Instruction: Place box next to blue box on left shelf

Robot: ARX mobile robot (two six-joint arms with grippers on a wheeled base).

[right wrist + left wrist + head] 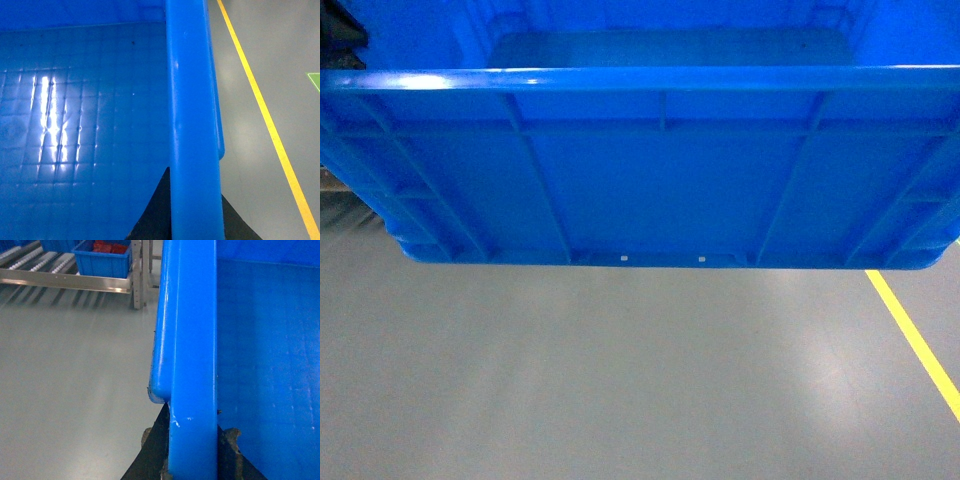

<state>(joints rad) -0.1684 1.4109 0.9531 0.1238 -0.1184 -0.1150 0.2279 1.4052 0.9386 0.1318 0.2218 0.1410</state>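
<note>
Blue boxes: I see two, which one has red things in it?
The smaller blue box on the roller shelf, in the left wrist view. The large box the grippers carry is empty.

Left end effector [192, 460]: dark fingers [150, 455] straddle thick rim of large bright-blue ribbed plastic crate [192, 340], one finger on outer face, other on inner face, both pressed against rim wall. Right end effector [195, 215]: same pose, dark fingers [155, 210] clamped either side of opposite rim. Neither arm nor wrist visible in head view; crate fills upper frame.
</note>
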